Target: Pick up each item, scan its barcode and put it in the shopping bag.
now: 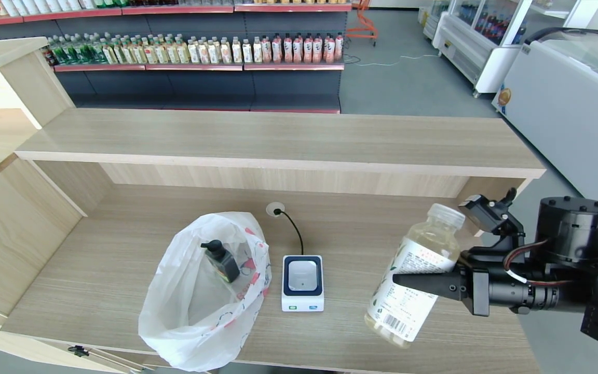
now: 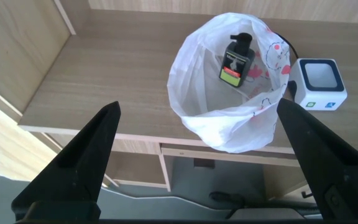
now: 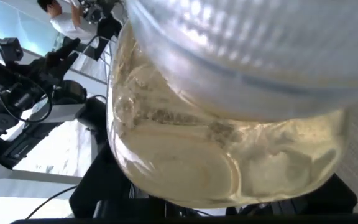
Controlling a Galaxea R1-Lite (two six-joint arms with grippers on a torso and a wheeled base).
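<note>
Bottle [image 1: 400,311] tilted, held in right gripper [image 1: 418,280]

Bright, even light; faint shadows; glare on bottle [image 3: 241,56].

Head view overlooks the counter [image 1: 117,259]; left wrist view shares its shopping bag [image 1: 166,306] and scanner [image 1: 302,283]; right wrist view hugs the bottle [image 3: 229,124].

**Shop Around the Counter**

A pale wooden counter [image 1: 96,270] stood below a raised ledge [image 1: 278,137]. Beyond it, dark shelves [image 1: 200,83] held rows of bottled drinks [image 1: 200,51]. White chest freezers [image 1: 563,98] lined the grey floor [image 1: 408,78] to the right.
</note>
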